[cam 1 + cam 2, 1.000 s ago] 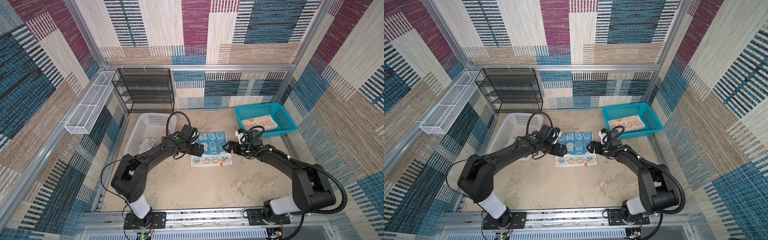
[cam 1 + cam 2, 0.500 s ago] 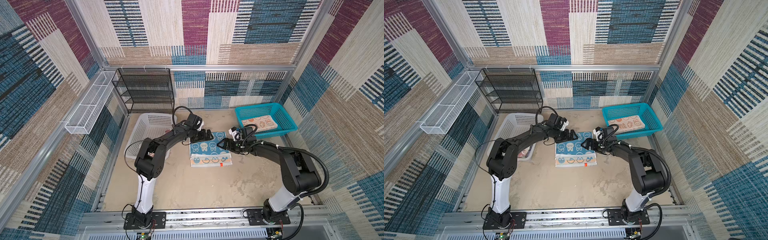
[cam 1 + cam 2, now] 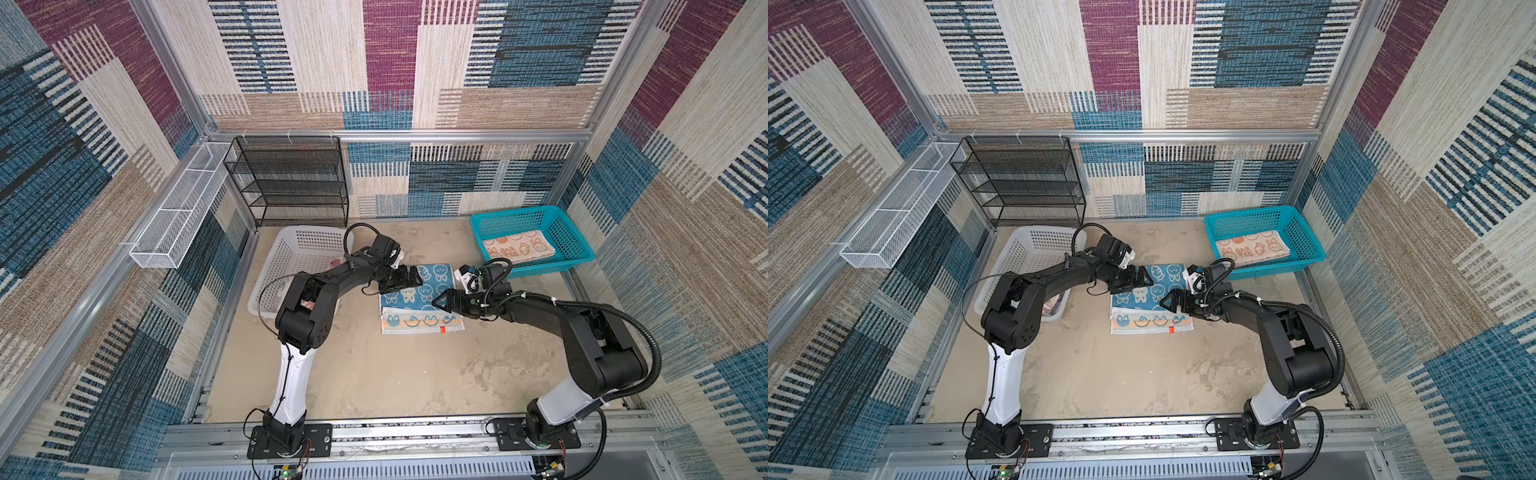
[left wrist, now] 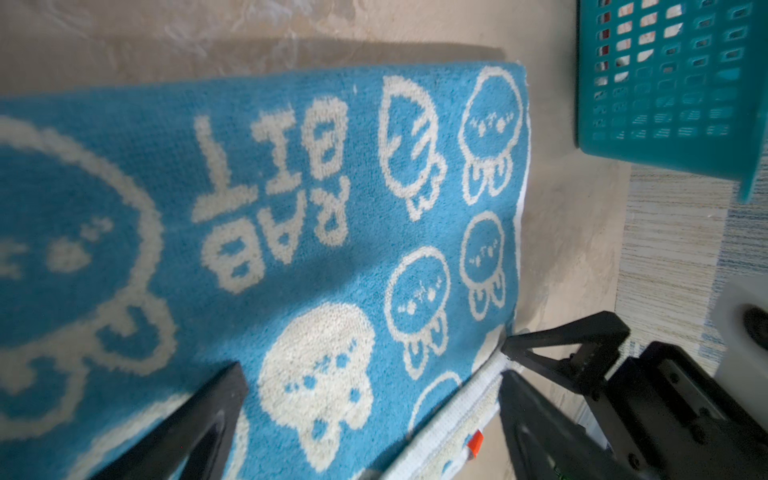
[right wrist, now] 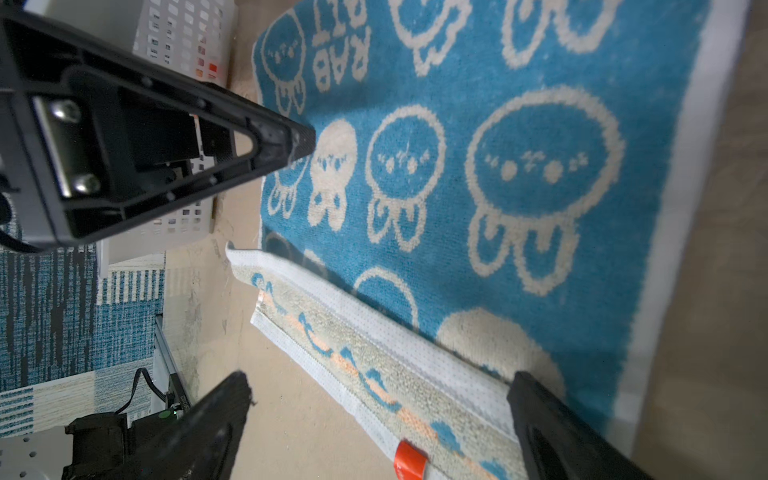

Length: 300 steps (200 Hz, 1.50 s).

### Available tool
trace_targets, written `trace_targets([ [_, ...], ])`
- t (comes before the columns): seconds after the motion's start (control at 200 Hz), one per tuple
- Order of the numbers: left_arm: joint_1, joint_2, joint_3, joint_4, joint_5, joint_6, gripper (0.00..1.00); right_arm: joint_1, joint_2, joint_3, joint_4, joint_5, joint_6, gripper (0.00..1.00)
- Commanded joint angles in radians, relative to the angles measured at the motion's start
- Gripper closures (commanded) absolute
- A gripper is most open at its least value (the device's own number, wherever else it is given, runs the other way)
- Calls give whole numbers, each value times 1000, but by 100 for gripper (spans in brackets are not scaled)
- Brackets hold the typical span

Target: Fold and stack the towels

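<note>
At the table's middle lies the blue towel point(image 3: 412, 297), partly folded. Left gripper point(image 3: 417, 277) hovers over its left part and right gripper point(image 3: 436, 302) at its right edge, both spread wide, empty. An orange towel point(image 3: 519, 248) lies in the teal basket point(image 3: 540, 269), far right.

The left arm point(image 3: 307, 309) has been lowered, the left gripper point(image 3: 405, 280) carried across the towel point(image 3: 420, 296) beneath it, nearer the right gripper point(image 3: 442, 302).

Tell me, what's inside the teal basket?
A folded orange-and-cream rabbit towel lies in the teal basket. The towel hides anything beneath it.
</note>
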Motion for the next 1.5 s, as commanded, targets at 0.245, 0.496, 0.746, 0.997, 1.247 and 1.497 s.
trace_targets([
  [0.245, -1, 17, -36, -25, -14, -5, 1, 31, -132, -123, -35, 29, 6, 1],
  [0.496, 5, 26, -33, -28, -10, -9, 1, 33, -177, -35, -100, 53, -26, 1],
  [0.746, 61, 5, -4, 10, 78, -102, 1, 60, -7, 107, 31, 22, -43, 1],
  [0.997, 95, 28, 125, -14, 167, -156, 1, 170, 142, 257, -36, 149, -146, 1],
  [1.247, 124, 106, 224, -55, 184, -158, 1, 244, 232, 317, -51, 202, -216, 1],
  [1.497, 128, 161, 215, -56, 181, -147, 1, 310, 292, 356, -76, 226, -263, 1],
])
